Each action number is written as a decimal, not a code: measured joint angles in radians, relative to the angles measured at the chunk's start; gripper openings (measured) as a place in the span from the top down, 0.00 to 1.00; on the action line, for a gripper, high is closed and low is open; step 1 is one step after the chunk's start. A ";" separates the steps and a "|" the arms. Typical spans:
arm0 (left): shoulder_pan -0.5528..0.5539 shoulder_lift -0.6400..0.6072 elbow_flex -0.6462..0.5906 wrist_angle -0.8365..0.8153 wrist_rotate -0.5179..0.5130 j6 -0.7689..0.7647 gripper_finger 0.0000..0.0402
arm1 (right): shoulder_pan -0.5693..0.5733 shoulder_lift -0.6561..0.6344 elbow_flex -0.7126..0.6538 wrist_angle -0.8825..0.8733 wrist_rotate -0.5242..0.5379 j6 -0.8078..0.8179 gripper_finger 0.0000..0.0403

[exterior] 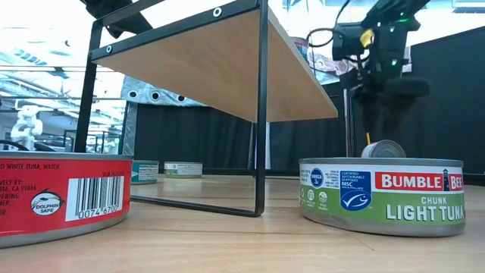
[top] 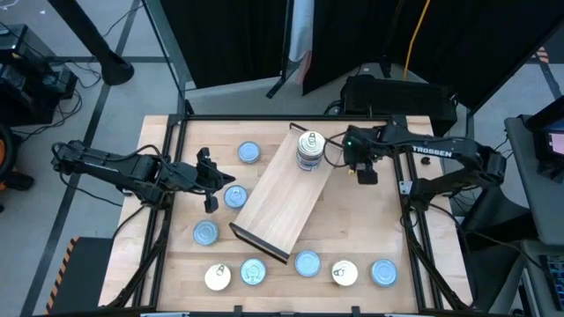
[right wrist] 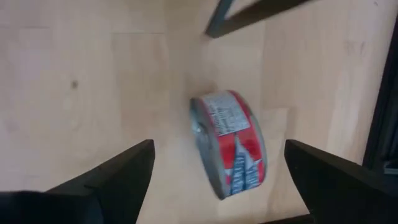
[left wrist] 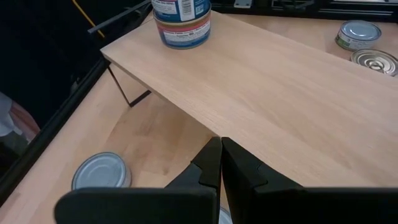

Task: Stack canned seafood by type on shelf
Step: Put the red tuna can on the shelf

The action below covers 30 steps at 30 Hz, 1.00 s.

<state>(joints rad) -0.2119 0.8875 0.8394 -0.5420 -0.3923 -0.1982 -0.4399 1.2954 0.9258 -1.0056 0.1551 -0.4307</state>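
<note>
Two tins (top: 307,151) stacked on the shelf (top: 284,195).

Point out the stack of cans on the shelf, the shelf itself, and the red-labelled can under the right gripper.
stack of cans (top: 307,151): high view, top can's lid.
shelf (top: 282,204): high view, bare middle of the board.
red-labelled can (right wrist: 233,142): right wrist view, its label wall.
</note>
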 joint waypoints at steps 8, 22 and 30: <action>0.000 0.000 0.000 0.002 0.002 0.002 0.96 | -0.077 0.045 -0.036 0.036 0.004 -0.070 0.13; 0.000 0.000 0.000 0.002 0.002 0.004 0.96 | -0.104 0.098 -0.048 0.056 0.006 -0.087 0.29; 0.000 0.000 0.000 0.002 0.002 0.004 0.96 | -0.104 0.098 -0.047 0.040 0.006 -0.087 0.46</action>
<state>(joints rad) -0.2119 0.8871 0.8394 -0.5400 -0.3904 -0.1940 -0.5438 1.3933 0.8783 -0.9653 0.1612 -0.5173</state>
